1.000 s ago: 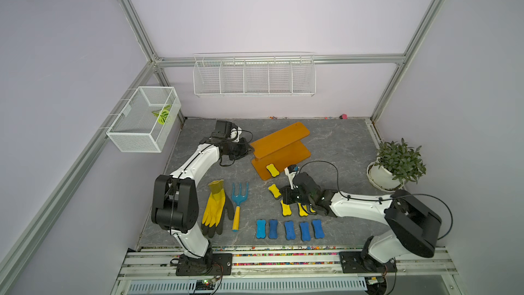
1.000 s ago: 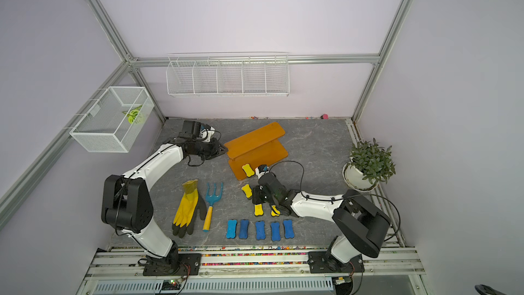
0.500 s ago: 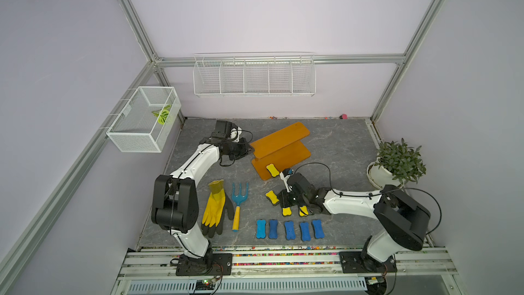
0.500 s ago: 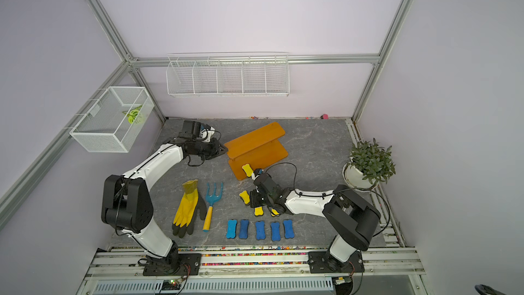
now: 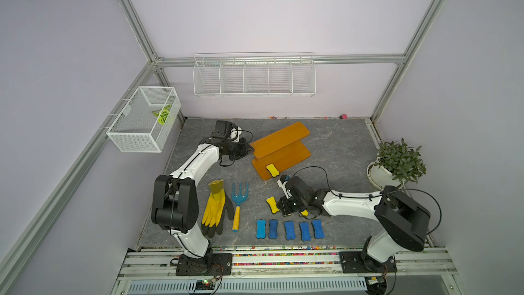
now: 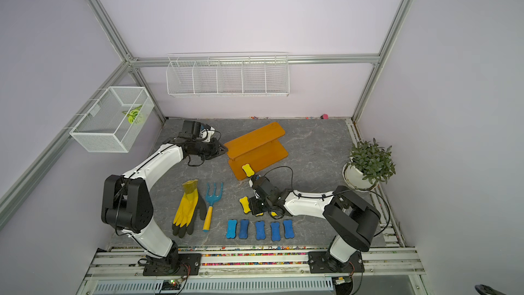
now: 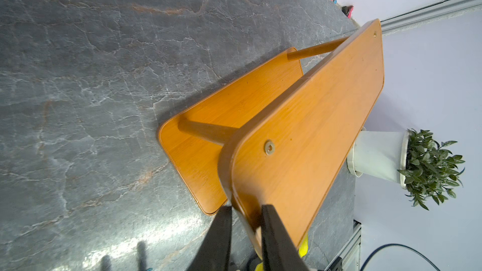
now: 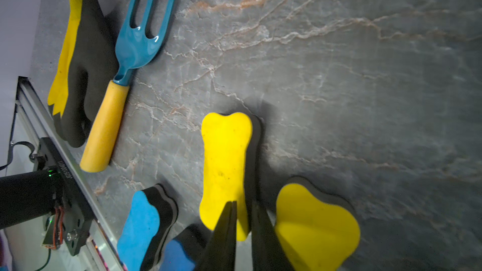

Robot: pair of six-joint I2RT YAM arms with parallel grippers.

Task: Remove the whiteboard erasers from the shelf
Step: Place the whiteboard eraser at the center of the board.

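The yellow eraser (image 8: 225, 168) is lying nearer the blue erasers (image 5: 289, 230) than before. Its end is sitting at the fingers (image 8: 224, 230) of the right gripper (image 8: 243, 204), which are opening a bit. The left gripper (image 7: 246, 206) is pinching the shelf (image 7: 313, 131).

No legible text, label or number anywhere.
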